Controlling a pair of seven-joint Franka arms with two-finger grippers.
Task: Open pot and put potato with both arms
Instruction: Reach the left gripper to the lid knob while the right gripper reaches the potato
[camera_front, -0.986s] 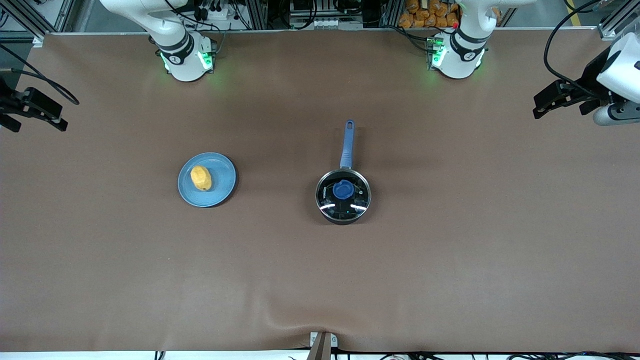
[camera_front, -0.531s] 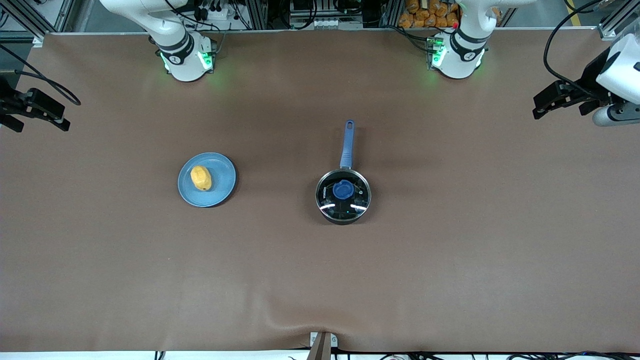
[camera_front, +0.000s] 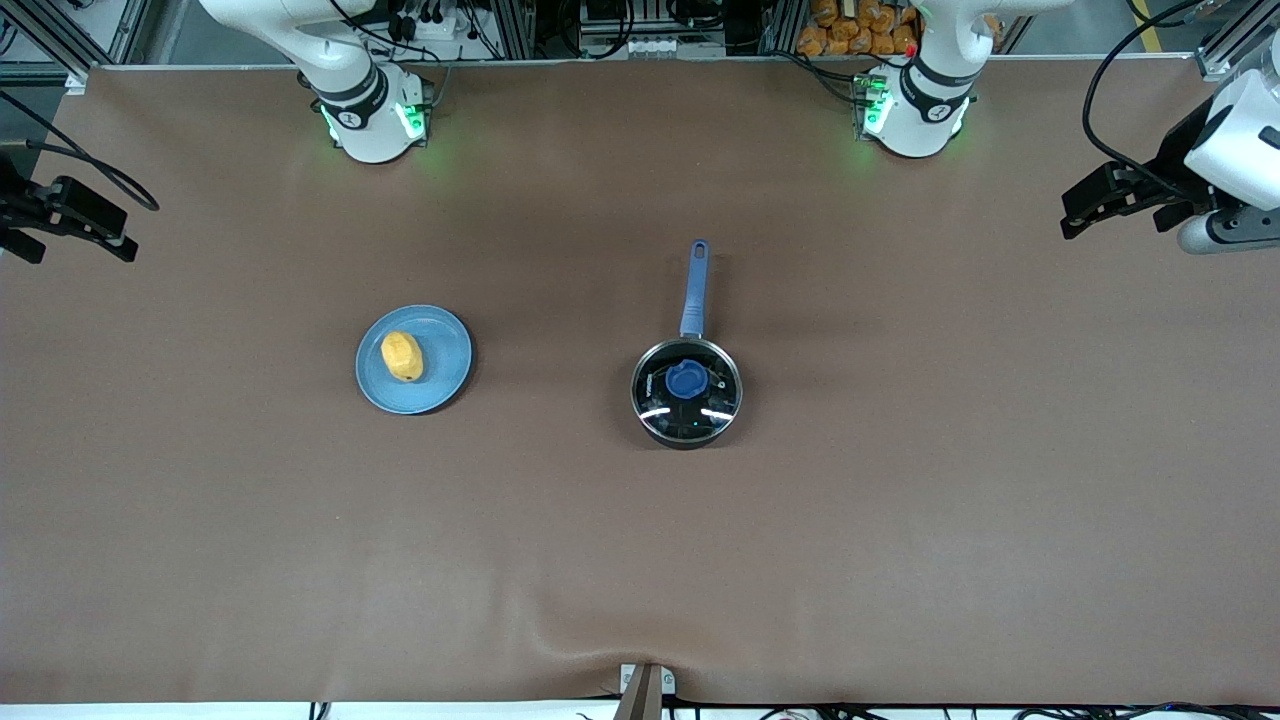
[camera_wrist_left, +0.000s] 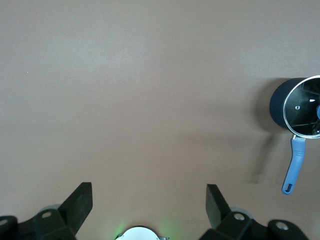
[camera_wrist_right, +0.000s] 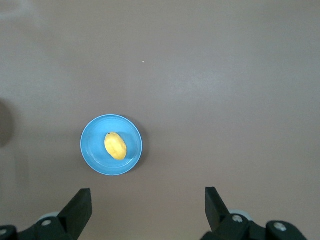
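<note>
The left gripper (camera_wrist_left: 149, 202) is held high over the bare table at the left arm's end, well apart from everything on it; its two fingers (camera_wrist_left: 82, 199) are spread wide and nothing is held between them. In the front view the same gripper (camera_front: 1095, 198) is seen at the edge of the picture. The right gripper (camera_wrist_right: 148, 205) is likewise raised over the right arm's end of the table, its fingers (camera_wrist_right: 81, 202) parted wide and empty, and it is seen at the other edge of the front view (camera_front: 70, 215). The pot (camera_front: 686, 392) is set on the brown table (camera_front: 900, 500) roughly midway between the two ends, with its long blue handle (camera_front: 695, 288) pointed away from the front camera, toward the robots' bases. The pot is closed by a glass lid (camera_front: 660, 403), which is topped by a blue knob (camera_front: 685, 380). The potato (camera_front: 402, 356) is laid on a blue plate (camera_front: 445, 355), which is placed toward the right arm's end of the table, well apart from the pot. In the right wrist view the potato (camera_wrist_right: 115, 146) is seen lying near the middle of the plate (camera_wrist_right: 95, 150).
</note>
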